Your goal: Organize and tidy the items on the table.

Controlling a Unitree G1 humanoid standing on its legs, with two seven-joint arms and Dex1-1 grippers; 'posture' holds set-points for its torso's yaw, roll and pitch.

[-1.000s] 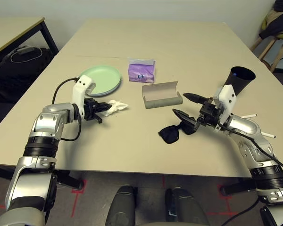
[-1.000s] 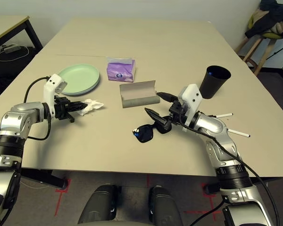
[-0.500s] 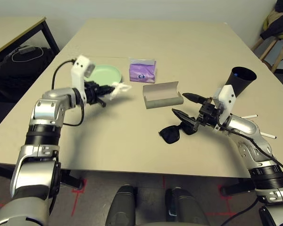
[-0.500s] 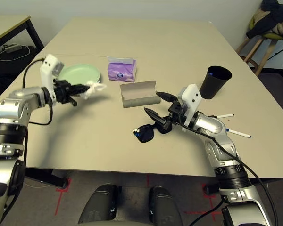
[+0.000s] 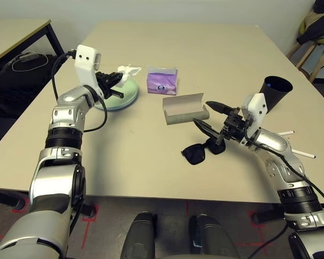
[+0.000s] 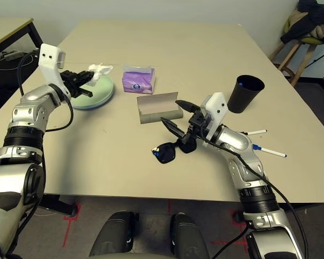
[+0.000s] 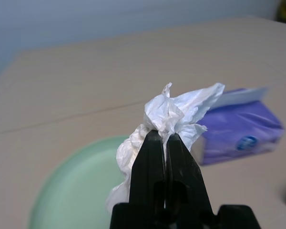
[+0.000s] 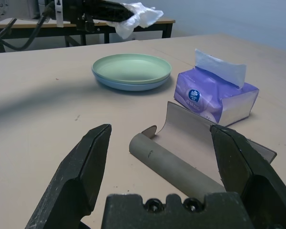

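Left tool [image 5: 117,80] clamped on tissue [image 5: 127,71] above plates [image 6: 97,93].
Right tool [image 5: 208,114] spread apart, case [image 5: 184,108] just beyond, sunglasses [image 5: 201,150] beneath.

I can't read any words or numbers from here. The nearest thing to a label is a small round blue-and-white emblem on the front of the purple tissue pack [image 8: 213,100], with tiny white print below it, too small and blurred for me to make out.

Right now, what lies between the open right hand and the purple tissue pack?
The open grey glasses case lies between the right hand and the purple tissue pack, as the right wrist view shows.
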